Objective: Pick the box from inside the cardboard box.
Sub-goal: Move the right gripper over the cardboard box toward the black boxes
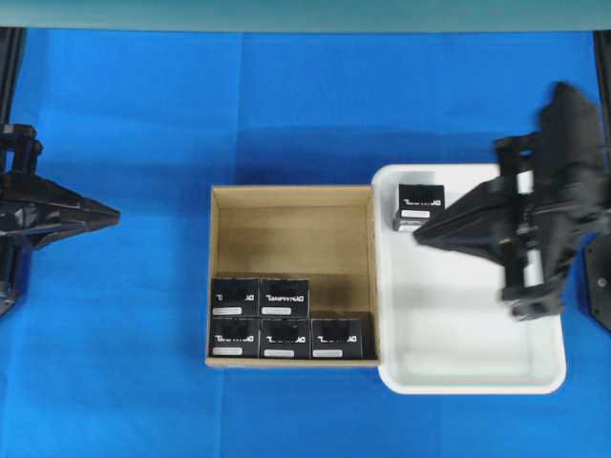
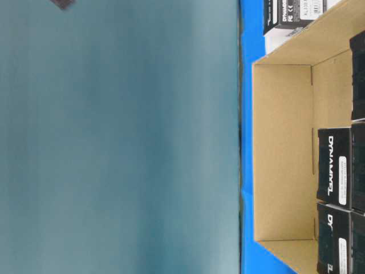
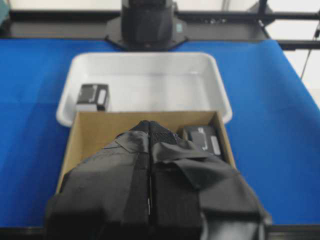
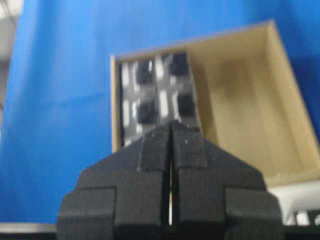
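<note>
On the blue table cover, a shallow square brown corrugated cardboard box is set just beside a white rounded plastic tray. Five small black cube-like boxes with white lettering are packed along the carton's near side — two above three. A sixth identical black box is seen in the tray's far-left corner. The right gripper is held over the tray with jaws pressed together, empty; the left gripper — likewise clenched on nothing — is kept well apart from the carton.
</note>
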Motion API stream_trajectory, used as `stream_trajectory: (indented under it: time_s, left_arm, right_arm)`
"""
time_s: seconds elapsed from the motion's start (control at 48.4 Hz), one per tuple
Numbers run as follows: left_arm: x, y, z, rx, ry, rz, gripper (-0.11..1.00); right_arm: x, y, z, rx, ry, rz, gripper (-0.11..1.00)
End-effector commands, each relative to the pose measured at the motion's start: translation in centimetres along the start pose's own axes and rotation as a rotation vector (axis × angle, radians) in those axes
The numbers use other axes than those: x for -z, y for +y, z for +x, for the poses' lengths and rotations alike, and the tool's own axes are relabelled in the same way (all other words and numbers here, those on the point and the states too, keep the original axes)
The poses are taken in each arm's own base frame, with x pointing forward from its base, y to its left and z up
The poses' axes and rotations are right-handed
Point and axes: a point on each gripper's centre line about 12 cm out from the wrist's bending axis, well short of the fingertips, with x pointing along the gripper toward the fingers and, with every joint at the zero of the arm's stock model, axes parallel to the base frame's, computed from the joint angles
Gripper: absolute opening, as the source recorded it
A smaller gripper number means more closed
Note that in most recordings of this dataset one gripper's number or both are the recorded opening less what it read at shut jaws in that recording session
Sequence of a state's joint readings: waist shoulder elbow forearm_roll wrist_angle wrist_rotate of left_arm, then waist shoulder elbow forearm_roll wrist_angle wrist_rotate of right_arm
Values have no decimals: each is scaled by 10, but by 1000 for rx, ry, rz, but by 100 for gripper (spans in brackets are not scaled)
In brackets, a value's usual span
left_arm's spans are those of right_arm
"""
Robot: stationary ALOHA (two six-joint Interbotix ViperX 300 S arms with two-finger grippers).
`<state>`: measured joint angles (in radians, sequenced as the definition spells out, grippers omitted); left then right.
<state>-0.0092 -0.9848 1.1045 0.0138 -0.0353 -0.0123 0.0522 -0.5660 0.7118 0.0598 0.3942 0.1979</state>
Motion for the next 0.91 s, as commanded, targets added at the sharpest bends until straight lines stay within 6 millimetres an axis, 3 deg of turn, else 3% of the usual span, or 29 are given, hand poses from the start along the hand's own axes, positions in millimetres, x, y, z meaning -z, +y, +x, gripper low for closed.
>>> stream_trajectory:
  time_s: [0.0,0.269,0.558,0.889]
  left_arm:
    - [-10,0,1,0,-21,3,-7]
    - [-10,1,1,-3,-20,3,-7]
    - [-9,1,0,-5,-6,3,-7]
    - [-12,1,-5,-4,9,3,-7]
  right_arm:
    - [-15,7,11,3,66,3,-4]
    - [-39,11,68,65,359,0,-4]
    - [-67,13,109,101,595,-41,-3]
    - [-75,8,151,86,761,-147,-3]
